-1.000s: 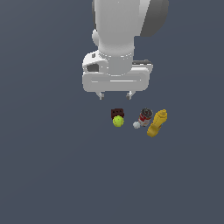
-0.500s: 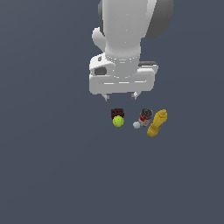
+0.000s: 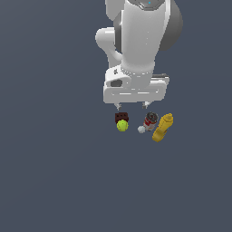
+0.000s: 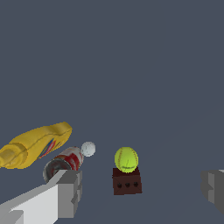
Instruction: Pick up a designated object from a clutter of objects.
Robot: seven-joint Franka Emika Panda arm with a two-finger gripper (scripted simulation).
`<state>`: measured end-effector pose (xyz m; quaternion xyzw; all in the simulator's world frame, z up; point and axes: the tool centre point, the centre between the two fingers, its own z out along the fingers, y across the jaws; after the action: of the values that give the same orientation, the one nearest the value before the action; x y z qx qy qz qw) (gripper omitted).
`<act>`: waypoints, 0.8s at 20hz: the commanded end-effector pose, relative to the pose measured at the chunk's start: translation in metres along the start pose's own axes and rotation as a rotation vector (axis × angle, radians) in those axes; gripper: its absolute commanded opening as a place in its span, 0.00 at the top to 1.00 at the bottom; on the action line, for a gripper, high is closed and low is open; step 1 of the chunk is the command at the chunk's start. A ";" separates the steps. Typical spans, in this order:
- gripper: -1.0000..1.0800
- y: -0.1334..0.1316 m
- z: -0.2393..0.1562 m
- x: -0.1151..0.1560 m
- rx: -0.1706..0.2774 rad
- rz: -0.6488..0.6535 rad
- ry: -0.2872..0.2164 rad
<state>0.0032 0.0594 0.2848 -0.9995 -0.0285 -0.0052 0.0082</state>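
1. White two-finger gripper point(image 3: 132, 107) hanging over the grey floor point(image 3: 54, 172), jaws spread wide, nothing between them.
2. Small cylindrical tin can with red and white label and dark metal lid point(image 3: 150, 120) standing upright, just under the finger on the exterior view's right.
3. In the wrist view, same can point(image 4: 64, 162) just beside one grey fingertip point(image 4: 70, 192), partly hidden by it.
4. Tiny white ball point(image 3: 142, 129) touching or almost touching the can.
5. Yellow plastic bottle point(image 3: 162, 127) standing upright on the can's other side, close to it.
6. Yellow-green ball point(image 3: 122, 126) next to a dark brown block point(image 3: 121, 117), apart from the can, toward the exterior view's left.
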 end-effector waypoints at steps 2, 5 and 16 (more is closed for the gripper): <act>0.04 -0.020 0.023 -0.006 -0.007 -0.003 -0.003; 0.04 -0.042 0.048 -0.014 -0.013 -0.006 -0.004; 0.04 -0.119 0.133 -0.067 -0.020 -0.025 -0.009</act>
<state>-0.0619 0.1687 0.1620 -0.9992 -0.0403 -0.0009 -0.0021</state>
